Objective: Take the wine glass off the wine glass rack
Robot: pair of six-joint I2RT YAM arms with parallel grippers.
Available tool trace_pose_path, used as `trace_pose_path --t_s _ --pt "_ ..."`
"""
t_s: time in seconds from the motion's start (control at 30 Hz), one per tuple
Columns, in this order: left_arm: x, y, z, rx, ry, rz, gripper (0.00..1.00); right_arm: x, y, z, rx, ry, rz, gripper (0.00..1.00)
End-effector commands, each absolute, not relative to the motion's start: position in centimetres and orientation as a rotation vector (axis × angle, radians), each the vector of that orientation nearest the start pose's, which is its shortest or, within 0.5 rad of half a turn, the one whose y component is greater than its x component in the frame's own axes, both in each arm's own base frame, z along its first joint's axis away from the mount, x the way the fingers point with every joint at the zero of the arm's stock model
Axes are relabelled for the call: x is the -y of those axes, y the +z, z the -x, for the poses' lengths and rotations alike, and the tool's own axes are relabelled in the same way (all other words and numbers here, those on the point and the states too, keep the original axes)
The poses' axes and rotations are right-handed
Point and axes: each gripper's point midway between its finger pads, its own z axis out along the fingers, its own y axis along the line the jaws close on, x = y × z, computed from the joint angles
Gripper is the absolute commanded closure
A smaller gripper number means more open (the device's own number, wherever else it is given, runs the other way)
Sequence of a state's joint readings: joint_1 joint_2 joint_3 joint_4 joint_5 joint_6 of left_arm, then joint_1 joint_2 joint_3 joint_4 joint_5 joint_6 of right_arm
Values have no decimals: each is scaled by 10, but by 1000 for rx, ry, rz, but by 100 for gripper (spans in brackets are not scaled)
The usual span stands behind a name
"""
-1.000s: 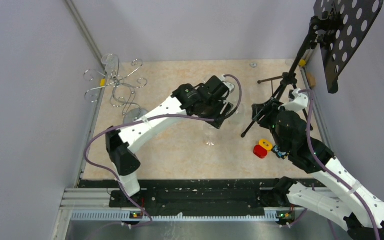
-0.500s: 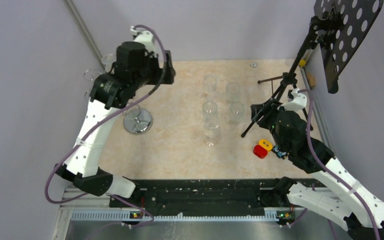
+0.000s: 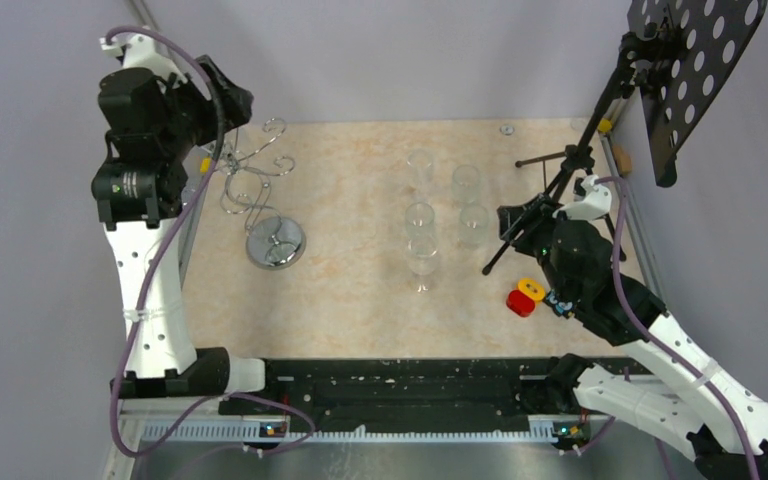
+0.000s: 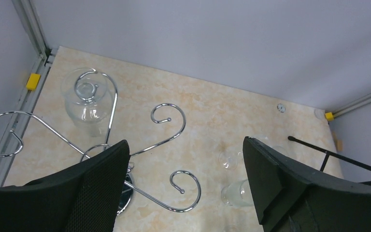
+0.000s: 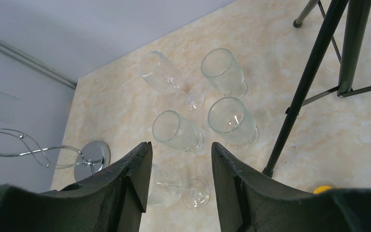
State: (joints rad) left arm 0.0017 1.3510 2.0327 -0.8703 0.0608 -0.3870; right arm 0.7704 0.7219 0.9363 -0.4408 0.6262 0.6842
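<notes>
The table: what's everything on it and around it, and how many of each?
wine glass rack: one, shiny chrome, far left of table
hanging wine glass: one, clear, upside down in a rack loop
standing glasses: five, clear, mid-table
music stand: one, black, far right
blocks: two, red and yellow, near right
table: one, beige marble, under everything
left gripper: one, black, open above the rack
right gripper: one, black, open beside the stand's legs

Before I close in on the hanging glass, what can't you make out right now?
Top external: left arm covers the wine glass and the left loops of the wine glass rack.
Left wrist: left gripper hides most of the rack's base.
Right wrist: glass faint, cut by left edge.
</notes>
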Motion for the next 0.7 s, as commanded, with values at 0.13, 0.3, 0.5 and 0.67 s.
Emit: trace_pose_path --t_s 0.13,0.3,0.5,0.67 --pt "-34 495 -376 -1674 -513 481 12 -143 319 -251 -1730 564 -356 51" --pt "-63 465 -406 -1691 -546 637 23 -152 309 -254 -1764 574 -332 52" --pt "-86 442 -430 -1691 -495 755 38 -158 303 -253 -1766 602 -314 52" --pt "-97 422 -441 -1712 -452 797 40 -158 298 -252 -1765 607 -315 52"
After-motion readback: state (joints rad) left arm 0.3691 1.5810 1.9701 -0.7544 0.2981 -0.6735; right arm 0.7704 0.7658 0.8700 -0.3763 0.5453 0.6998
